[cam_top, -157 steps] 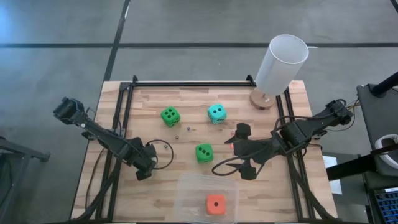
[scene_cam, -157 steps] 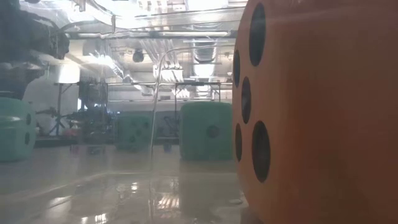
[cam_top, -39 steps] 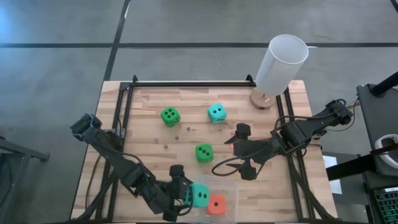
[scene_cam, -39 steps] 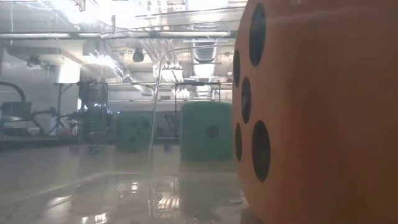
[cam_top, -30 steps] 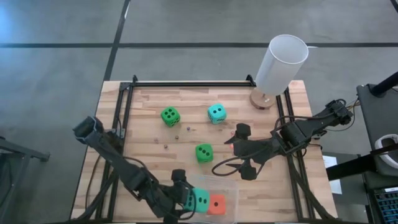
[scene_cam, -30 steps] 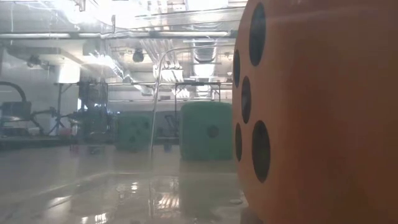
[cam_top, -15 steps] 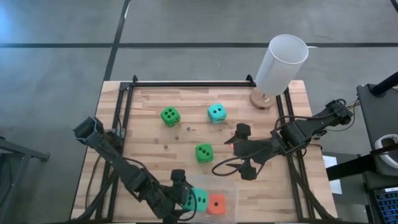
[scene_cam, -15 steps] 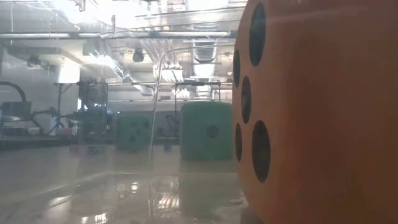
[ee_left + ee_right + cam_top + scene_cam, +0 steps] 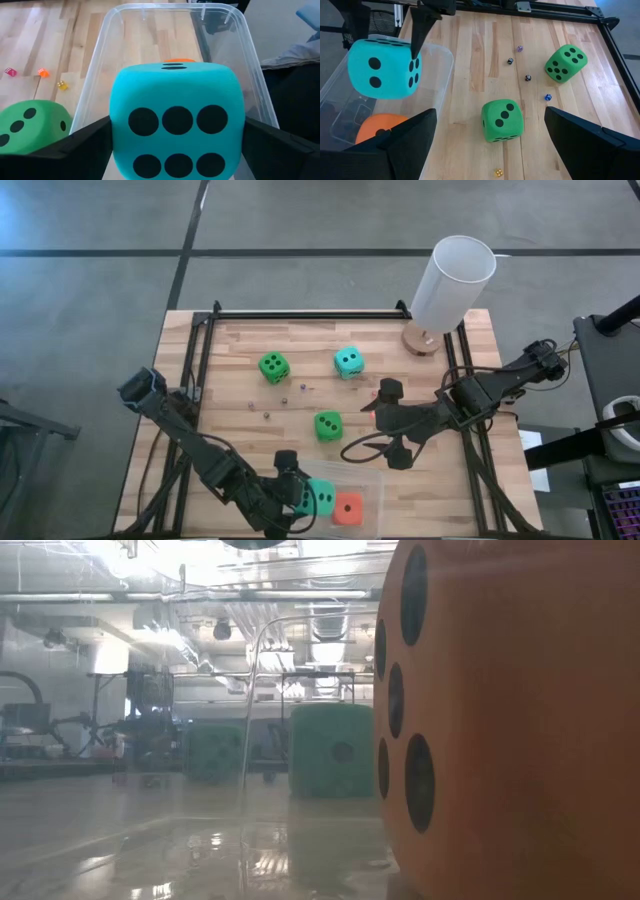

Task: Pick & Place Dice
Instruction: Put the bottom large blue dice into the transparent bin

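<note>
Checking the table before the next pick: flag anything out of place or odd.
Tiny dice of several colours lie scattered on the wooden table among the big green dice; they look like stray clutter. Nothing looks spilled or damaged.

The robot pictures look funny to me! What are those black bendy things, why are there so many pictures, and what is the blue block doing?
The black bendy things are two robot arms at a wooden table. Each ends in a two-fingered tool for grabbing. One picture looks down from above, one sits low on the table, and two come from little cameras on the arms' wrists. The left tool holds a teal die over a clear plastic box, where an orange die already lies. The right tool waits, open, over the table's right side. On the table lie two green dice, another teal die, some tiny dice and a white lamp.
</note>
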{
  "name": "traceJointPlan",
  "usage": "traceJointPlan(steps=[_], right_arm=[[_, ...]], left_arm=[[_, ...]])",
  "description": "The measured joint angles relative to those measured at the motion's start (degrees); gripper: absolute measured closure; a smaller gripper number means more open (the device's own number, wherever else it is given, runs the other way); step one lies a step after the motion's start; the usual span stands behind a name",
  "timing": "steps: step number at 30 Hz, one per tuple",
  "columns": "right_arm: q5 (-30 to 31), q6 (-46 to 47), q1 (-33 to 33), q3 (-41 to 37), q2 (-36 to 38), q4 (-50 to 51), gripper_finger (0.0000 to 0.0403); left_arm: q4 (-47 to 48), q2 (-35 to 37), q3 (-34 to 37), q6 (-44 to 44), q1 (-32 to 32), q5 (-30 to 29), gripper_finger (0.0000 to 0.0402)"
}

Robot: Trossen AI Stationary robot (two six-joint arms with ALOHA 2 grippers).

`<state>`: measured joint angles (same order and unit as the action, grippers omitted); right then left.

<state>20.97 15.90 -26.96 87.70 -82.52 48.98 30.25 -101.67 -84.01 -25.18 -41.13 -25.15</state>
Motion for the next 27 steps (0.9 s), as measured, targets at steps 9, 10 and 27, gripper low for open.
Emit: traceJointPlan(steps=[9,10,27], right_arm=[[0.0,0.0,0.0,0.0,0.0,0.0,0.0037],[0.0,0.0,0.0,0.0,0.0,0.0,0.0037],[0.0,0.0,0.0,0.0,0.0,0.0,0.0037]], left_arm=[[1.2,0.0,0.0,-0.7,0.1,0.0,0.0007],[1.3,0.0,0.0,-0.6,0.1,0.1,0.001],[1.3,0.0,0.0,-0.3,0.3,1.4,0.0005]])
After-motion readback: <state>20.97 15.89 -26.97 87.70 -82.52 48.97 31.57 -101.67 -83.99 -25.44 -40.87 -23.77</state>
